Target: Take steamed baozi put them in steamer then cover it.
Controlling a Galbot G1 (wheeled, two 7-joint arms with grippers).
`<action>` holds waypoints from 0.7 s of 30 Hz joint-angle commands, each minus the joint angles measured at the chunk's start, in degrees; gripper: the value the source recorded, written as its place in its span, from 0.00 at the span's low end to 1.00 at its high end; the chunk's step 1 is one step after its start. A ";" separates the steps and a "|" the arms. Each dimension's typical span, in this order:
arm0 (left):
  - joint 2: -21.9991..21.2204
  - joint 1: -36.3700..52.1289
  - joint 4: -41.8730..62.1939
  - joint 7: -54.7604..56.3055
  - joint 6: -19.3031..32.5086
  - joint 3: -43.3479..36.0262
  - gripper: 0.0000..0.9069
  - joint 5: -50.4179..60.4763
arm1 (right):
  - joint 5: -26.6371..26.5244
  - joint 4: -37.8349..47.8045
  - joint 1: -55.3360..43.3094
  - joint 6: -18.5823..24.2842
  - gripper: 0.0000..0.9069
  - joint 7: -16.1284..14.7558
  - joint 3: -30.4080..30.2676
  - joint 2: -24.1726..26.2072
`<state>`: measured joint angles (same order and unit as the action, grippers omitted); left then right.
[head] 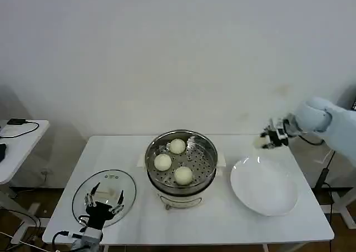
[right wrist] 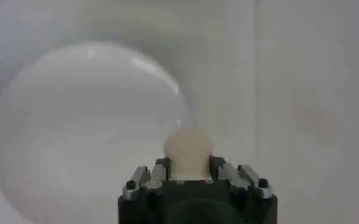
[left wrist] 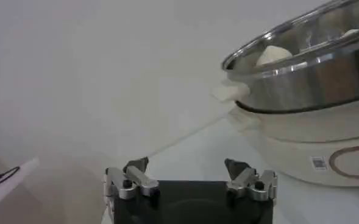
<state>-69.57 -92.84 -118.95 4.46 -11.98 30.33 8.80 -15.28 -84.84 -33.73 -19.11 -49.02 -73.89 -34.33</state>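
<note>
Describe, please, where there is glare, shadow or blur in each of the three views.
Head view: even soft light; the steamer rim gleams, the glass lid shows faint reflections, and the right end effector looks blurred. Left wrist view: a bright highlight runs along the steamer rim; the wall behind is soft. Right wrist view: the white plate carries small glare spots and is out of focus; the held baozi is hazy.

Light even, soft, diffuse; room bright, white wall slightly grey toward the head view's corners; faint shadows under the steamer (head: 181, 162) and beside the plate (head: 263, 186); small highlights on the steamer's steel rim; right wrist view hazy, the plate soft-edged, the held baozi (right wrist: 188, 153) blurred; left wrist view washed out, background unfocused.
</note>
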 commanded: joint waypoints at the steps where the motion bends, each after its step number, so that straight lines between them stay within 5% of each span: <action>1: -0.16 0.69 0.41 0.07 0.02 0.21 1.00 -0.33 | -19.63 -6.65 -11.91 -12.64 0.49 10.10 -10.09 -15.56; 11: -0.95 0.77 -0.10 0.20 0.12 0.78 1.00 -0.28 | -31.20 -3.24 -6.14 -22.38 0.49 19.50 -8.82 -26.54; 21: -1.01 0.45 0.12 0.32 0.47 0.79 1.00 -0.36 | -30.59 -0.06 -1.77 -22.62 0.49 20.92 -8.15 -28.23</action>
<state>-70.61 -92.32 -118.69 4.73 -11.59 31.14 8.47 -40.89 -86.65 -37.92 -37.44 -32.42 -81.28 -57.27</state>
